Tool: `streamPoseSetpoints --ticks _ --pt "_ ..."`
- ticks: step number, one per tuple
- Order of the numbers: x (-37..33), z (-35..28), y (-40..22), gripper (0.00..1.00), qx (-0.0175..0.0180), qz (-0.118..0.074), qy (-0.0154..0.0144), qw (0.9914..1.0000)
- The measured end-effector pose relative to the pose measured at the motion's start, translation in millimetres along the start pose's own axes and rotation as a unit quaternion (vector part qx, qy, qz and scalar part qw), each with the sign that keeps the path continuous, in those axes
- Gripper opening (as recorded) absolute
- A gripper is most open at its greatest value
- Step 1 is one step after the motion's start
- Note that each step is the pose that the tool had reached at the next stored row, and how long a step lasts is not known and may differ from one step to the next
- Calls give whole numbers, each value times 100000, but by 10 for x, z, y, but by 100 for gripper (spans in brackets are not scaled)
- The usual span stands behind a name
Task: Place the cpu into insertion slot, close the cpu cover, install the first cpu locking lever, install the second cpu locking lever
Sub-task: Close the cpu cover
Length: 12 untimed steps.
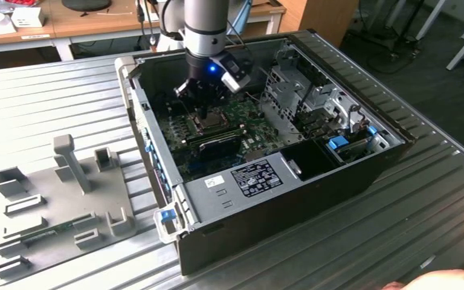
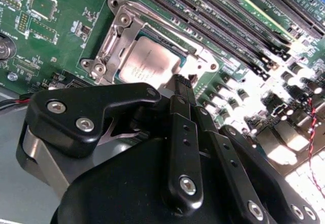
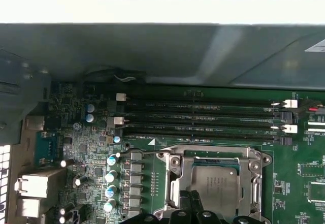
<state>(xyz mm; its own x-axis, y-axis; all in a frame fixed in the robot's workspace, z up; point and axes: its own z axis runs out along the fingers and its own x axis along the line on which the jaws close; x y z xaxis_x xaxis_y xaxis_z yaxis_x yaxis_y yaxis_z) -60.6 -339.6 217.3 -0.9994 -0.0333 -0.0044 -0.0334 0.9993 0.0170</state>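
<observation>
The cpu (image 2: 147, 61) (image 3: 216, 183) lies flat in the insertion slot (image 1: 209, 124) on the green circuit board (image 2: 61, 31), its grey metal top showing. The cpu cover (image 2: 122, 33) (image 3: 254, 176), a silver frame, lies down around it. My gripper (image 2: 183, 80) (image 3: 190, 197) (image 1: 203, 113) is shut with nothing between its black fingers. Its tips stand at the edge of the cover, beside the cpu. I cannot tell whether they touch the metal. The locking levers are not clear to me.
The board sits deep inside an open computer case (image 1: 296, 181) with tall walls around it. Long black memory slots (image 3: 203, 117) run beside the socket. A grey fixture plate (image 1: 63, 199) lies on the table at the exterior view's left. A hand (image 1: 449, 281) shows at the bottom right.
</observation>
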Motion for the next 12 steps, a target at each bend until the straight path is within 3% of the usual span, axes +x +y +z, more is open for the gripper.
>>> streamPoseSetpoints --ticks 12 --pt "31 63 0 11 7 6 -42 100000"
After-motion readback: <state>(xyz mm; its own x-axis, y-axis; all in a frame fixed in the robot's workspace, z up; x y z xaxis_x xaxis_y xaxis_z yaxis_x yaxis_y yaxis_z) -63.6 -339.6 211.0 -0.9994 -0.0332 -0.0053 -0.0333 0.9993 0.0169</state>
